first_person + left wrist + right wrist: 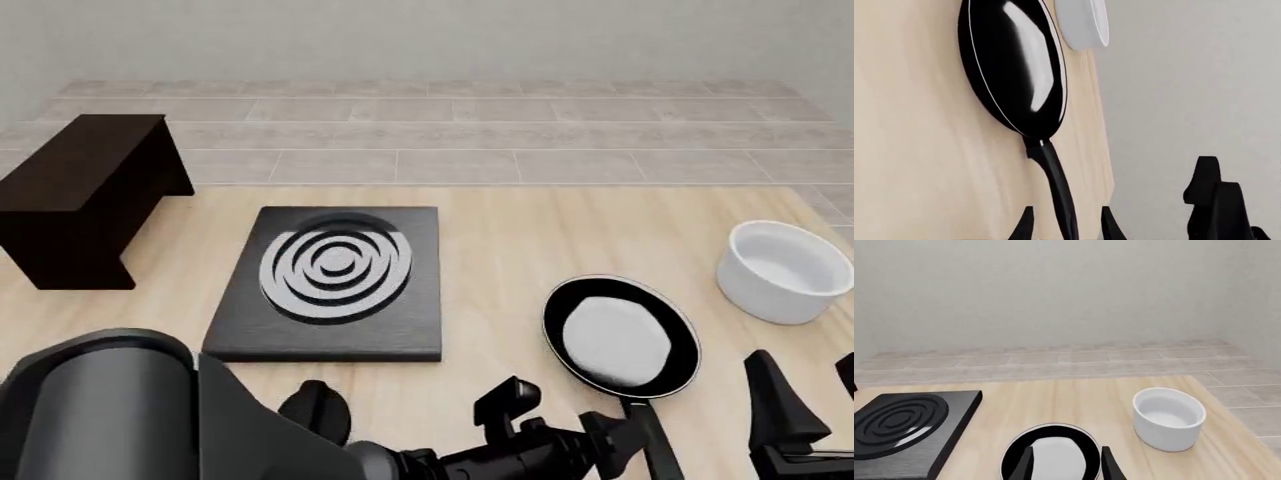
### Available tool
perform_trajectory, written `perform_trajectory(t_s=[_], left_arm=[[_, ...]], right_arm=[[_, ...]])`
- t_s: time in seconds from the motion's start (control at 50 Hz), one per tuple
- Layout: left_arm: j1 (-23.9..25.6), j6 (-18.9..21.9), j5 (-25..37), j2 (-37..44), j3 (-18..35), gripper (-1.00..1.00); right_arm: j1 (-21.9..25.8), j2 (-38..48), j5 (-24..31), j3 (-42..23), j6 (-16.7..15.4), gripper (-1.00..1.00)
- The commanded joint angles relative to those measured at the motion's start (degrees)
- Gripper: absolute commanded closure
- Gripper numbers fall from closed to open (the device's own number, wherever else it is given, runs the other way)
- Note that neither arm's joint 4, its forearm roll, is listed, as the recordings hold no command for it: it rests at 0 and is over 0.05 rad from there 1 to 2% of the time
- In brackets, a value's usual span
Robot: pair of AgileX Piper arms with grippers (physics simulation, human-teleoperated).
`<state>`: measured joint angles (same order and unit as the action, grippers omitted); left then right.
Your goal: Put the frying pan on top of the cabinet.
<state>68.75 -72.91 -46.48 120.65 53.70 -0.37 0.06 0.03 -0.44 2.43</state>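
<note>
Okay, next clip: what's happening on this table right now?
The left pincer straddles the handle of the frying pan, fingers open either side, not closed. The pan sits on the table between the stove plate and white bowl. The cabinet waits far left. The right pincer hovers open.

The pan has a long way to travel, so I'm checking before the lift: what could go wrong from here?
The left gripper straddles only the far end of the pan's handle, so the pan may tilt or slip once lifted. The stove plate lies between pan and cabinet; a low carry could clip it. The bowl sits close beside the pan.
</note>
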Motion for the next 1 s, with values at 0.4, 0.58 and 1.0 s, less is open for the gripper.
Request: perform_trajectory(t_s=[0.4, 0.58, 1.0], left_arm=[[2.14, -3.63, 2.21, 4.80, 3.90, -1.00], [2.01, -3.46, 5.15, 5.16, 5.66, -1.00], [2.51, -3.21, 5.47, 7.77, 8.20, -1.00]], right_arm=[[-0.30, 0.14, 0.20, -0.26, 0.25, -1.00], [-0.48, 0.07, 0.29, -0.33, 0.62, -1.00], [-0.70, 0.12, 0.31, -0.41, 1.38, -1.00]])
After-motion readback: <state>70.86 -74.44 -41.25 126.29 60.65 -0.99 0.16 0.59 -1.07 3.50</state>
